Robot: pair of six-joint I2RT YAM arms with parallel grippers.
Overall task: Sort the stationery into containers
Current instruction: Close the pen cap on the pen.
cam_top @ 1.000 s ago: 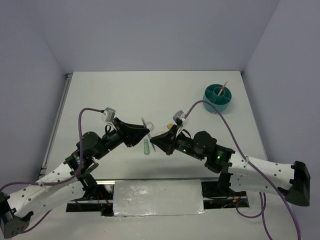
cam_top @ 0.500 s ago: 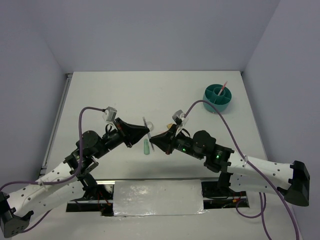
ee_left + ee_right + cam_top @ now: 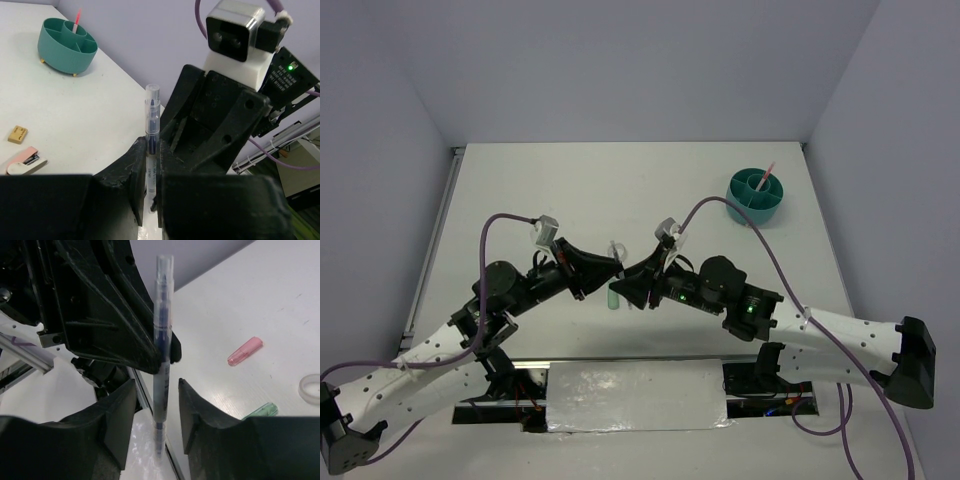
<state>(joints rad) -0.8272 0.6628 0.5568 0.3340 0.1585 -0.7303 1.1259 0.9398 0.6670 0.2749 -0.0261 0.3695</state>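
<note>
Left gripper [image 3: 152,159] is clamped on a clear pen [image 3: 151,117] with a dark blue core and holds it upright. The right gripper [image 3: 157,384] faces it with its fingers spread to either side of the same pen, a gap showing on each side. A second ago the right gripper was a little nearer the teal organiser [image 3: 752,215]. It has since slid away from it and up to the left gripper, so the two black heads now nearly touch. Both arms reach inward from their bases, elbows bent, and meet well to the left of the organiser and on its near side.

The table [image 3: 570,190] lies bare over a wide stretch left of the organiser, which stands close to the far right corner, just inside the right edge. A thin pink pen [image 3: 768,173] leans in one of its compartments.

The white tape ring [image 3: 302,388], the short pink stub [image 3: 245,351], the mint-green stub [image 3: 261,411] and a tan block [image 3: 17,134] all lie loose on the tabletop, well apart from the organiser.
</note>
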